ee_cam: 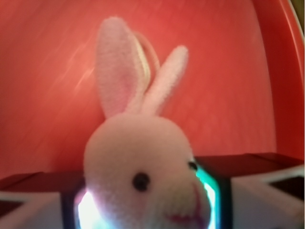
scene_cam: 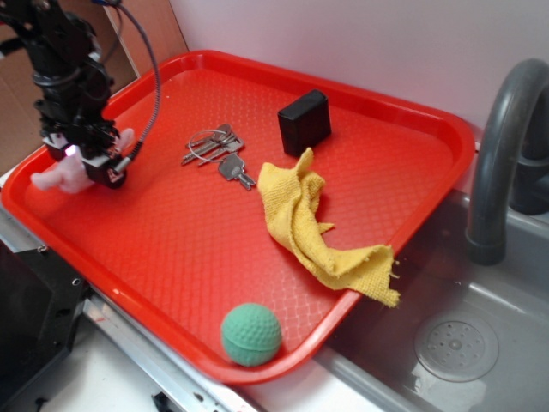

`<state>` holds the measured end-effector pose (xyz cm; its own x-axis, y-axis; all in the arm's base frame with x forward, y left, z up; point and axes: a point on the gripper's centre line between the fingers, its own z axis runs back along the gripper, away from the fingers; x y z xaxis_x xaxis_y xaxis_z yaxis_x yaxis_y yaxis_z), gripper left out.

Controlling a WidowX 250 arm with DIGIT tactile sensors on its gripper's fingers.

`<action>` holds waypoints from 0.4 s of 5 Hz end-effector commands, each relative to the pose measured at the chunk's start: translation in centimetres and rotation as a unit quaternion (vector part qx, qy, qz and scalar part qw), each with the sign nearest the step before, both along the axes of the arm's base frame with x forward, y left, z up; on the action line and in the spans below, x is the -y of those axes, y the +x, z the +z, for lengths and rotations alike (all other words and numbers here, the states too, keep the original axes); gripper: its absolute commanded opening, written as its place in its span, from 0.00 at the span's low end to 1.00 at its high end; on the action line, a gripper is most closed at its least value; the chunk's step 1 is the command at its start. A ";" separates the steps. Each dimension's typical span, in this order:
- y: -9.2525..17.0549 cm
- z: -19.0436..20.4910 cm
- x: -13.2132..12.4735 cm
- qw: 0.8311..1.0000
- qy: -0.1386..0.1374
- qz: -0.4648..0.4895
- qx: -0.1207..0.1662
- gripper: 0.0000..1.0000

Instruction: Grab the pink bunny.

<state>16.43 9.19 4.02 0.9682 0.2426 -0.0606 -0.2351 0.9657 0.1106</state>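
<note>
The pink bunny (scene_cam: 62, 177) is a pale pink plush at the far left of the red tray (scene_cam: 257, 257). My gripper (scene_cam: 96, 163) is down on it and shut on it, and pink limbs stick out on both sides of the fingers. In the wrist view the bunny's head (ee_cam: 143, 181) fills the space between the two pads, with its two long ears (ee_cam: 119, 71) pointing up over the tray floor. The jaws press against both sides of the head.
A bunch of keys (scene_cam: 216, 153), a black box (scene_cam: 304, 121), a crumpled yellow cloth (scene_cam: 313, 225) and a green ball (scene_cam: 251, 334) lie on the tray. A grey faucet (scene_cam: 506, 146) and sink (scene_cam: 463, 343) are to the right. The tray's left rim is close to the gripper.
</note>
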 end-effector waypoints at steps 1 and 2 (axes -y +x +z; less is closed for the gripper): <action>1.9 11.2 4.0 0.992 -0.057 -0.064 0.094 0.00; 1.2 16.3 8.4 0.983 -0.085 -0.097 0.129 0.00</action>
